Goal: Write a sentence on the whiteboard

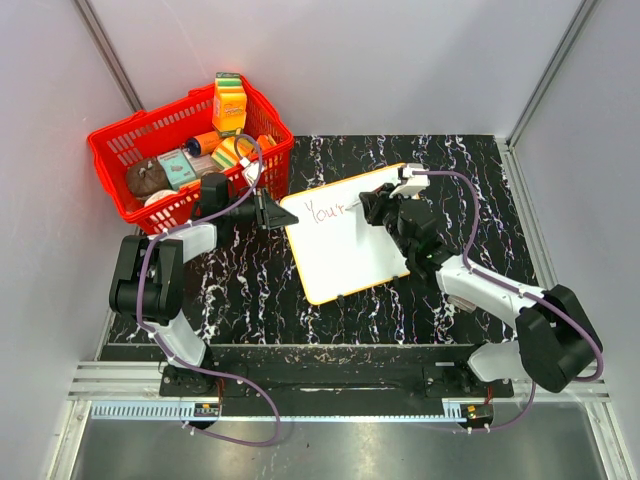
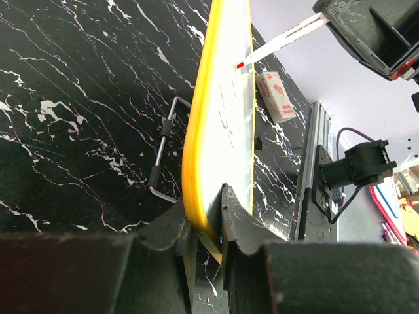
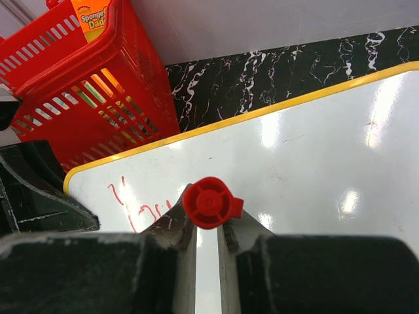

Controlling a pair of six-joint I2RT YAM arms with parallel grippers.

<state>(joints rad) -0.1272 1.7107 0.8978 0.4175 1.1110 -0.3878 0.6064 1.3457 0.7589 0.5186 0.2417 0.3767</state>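
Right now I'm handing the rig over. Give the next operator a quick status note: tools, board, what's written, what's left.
Left tool: shut on the yellow rim of the whiteboard at its left corner.
Right tool: shut on a red marker, with the tip at the board just right of the lettering.
Board sits mid-table, right of the red basket.
Done: the sentence has only its first word, reading roughly "Your", in red near the board's upper left.
Left: the rest of the sentence. Most of the board is blank.
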